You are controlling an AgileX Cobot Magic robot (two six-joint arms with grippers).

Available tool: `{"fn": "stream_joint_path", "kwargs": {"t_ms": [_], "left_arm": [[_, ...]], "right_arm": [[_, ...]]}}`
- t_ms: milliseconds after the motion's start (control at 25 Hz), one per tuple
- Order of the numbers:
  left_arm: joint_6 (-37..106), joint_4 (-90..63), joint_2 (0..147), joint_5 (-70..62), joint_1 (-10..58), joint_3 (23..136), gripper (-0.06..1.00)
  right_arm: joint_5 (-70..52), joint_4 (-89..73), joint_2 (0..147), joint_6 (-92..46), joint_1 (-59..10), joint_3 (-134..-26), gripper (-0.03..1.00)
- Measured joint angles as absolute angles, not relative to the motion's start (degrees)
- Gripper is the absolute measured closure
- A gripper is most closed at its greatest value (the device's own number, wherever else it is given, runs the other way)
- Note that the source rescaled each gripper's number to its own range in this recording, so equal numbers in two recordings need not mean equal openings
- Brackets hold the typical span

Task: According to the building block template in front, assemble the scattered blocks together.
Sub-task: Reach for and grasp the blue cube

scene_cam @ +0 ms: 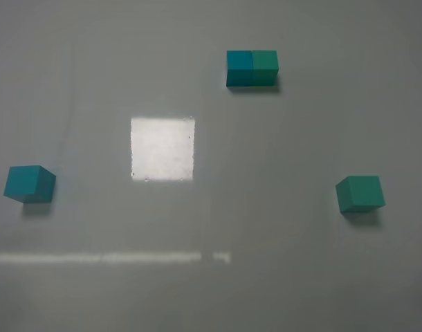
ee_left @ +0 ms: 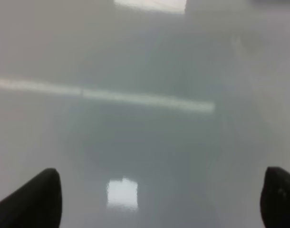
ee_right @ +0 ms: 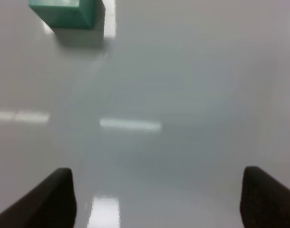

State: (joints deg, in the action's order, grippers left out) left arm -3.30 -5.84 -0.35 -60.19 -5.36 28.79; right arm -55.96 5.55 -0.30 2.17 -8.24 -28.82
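Sea-green matte cube [ee_right: 64,12] ahead of right gripper [ee_right: 158,190], jaws wide, empty, likely ready to straddle it; left gripper [ee_left: 161,190] jaws wide, nothing between.

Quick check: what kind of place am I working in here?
Probably a lab test bench: a glossy grey tabletop with a bright light reflection, holding a joined two-cube template, a blue-teal cube and a sea-green cube.

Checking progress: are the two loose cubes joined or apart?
Apart. The blue-teal cube sits at the left of the overhead view and the sea-green cube at the right, not touching; only the template is joined.
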Motion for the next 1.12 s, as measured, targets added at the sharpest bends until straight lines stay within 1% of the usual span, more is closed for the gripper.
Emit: {"fn": "stream_joint_path", "kwargs": {"t_ms": [520,640,880,1000,1120], "left_arm": [[-3.2,-5.8,-0.3,-60.3,-5.4,28.8,0.09],[-0.5,-5.5,1.0,-62.1,-5.4,30.0,0.12],[8.2,-5.3,13.0,-68.2,-5.4,39.5,0.17],[15.2,-5.4,20.9,-69.8,-5.4,45.4,0.19],[24.0,-6.1,27.8,-70.0,-5.1,50.6,0.19]], "right_arm": [[-56.0,5.5,-0.3,2.2,-8.2,-28.8,0.3],[-56.0,5.5,-0.3,2.2,-8.2,-28.8,0.3],[-56.0,5.5,-0.3,2.2,-8.2,-28.8,0.3],[-56.0,5.5,-0.3,2.2,-8.2,-28.8,0.3],[-56.0,5.5,-0.3,2.2,-8.2,-28.8,0.3]]}}
